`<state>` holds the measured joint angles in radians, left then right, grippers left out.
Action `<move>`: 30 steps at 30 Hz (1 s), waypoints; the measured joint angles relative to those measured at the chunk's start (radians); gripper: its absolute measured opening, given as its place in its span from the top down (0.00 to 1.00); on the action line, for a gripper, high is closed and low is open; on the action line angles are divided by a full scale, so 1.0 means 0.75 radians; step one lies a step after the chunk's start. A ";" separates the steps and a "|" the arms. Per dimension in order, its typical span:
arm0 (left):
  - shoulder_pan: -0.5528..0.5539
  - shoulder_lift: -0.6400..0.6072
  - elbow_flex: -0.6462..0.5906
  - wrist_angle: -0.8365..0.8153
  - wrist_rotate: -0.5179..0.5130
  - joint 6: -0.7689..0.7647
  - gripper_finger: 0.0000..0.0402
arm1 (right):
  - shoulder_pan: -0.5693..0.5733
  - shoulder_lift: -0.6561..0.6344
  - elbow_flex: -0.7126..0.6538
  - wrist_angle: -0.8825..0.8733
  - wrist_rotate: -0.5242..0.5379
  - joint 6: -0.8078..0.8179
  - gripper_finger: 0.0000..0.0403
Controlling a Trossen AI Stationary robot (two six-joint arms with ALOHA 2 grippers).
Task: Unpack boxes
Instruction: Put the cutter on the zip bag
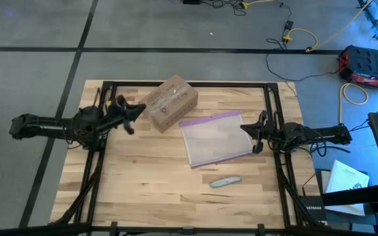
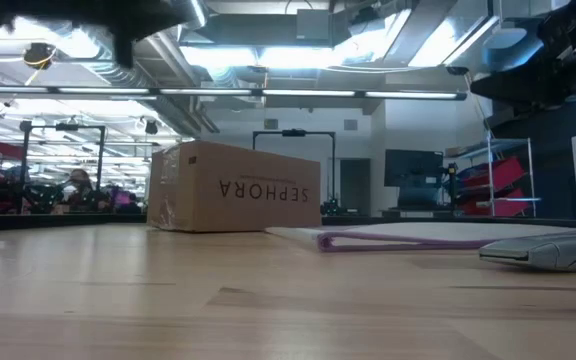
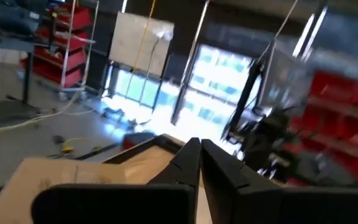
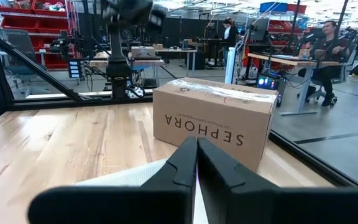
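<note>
arms level, left end effector (image 1: 135,113) pinched beside box (image 1: 170,101).

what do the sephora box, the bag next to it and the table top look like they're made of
The box looks like plain brown cardboard, matte, with printed black lettering and glossy clear tape along its top seam. The bag seems to be thin cloudy plastic: it is whitish with a mesh-like texture, and one edge is purple. The table top appears to be pale wood, with jointed strips and visible grain.
</note>
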<state>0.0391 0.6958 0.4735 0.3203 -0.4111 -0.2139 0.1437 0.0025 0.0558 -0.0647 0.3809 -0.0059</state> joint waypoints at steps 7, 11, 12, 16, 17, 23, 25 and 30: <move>-0.017 0.597 0.511 -0.050 0.045 0.199 1.00 | 0.000 0.000 0.000 0.001 0.000 0.000 1.00; -0.043 0.882 0.805 -0.103 0.122 0.394 0.99 | 0.000 0.000 0.000 0.002 0.000 0.000 1.00; -0.044 0.948 0.866 -0.128 0.150 0.406 0.97 | 0.000 0.000 0.000 0.002 0.000 0.000 1.00; -0.040 1.154 1.021 -0.142 0.368 0.342 0.86 | 0.000 0.000 0.000 0.002 0.000 0.000 1.00; -0.041 1.195 1.042 -0.140 0.423 0.330 0.83 | 0.000 0.000 0.000 0.002 0.000 0.000 1.00; -0.078 1.390 1.067 -0.143 0.547 0.265 0.57 | 0.000 0.000 0.000 0.002 0.000 0.000 1.00; -0.096 1.430 1.068 -0.133 0.547 0.265 0.48 | 0.000 0.000 0.000 0.002 0.000 0.000 1.00; -0.159 1.546 1.070 -0.082 0.544 0.274 0.32 | 0.000 0.000 0.000 0.002 0.000 0.000 1.00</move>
<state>-0.0801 1.8557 1.2762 0.2589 -0.0029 -0.0082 0.1437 0.0025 0.0558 -0.0631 0.3809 -0.0059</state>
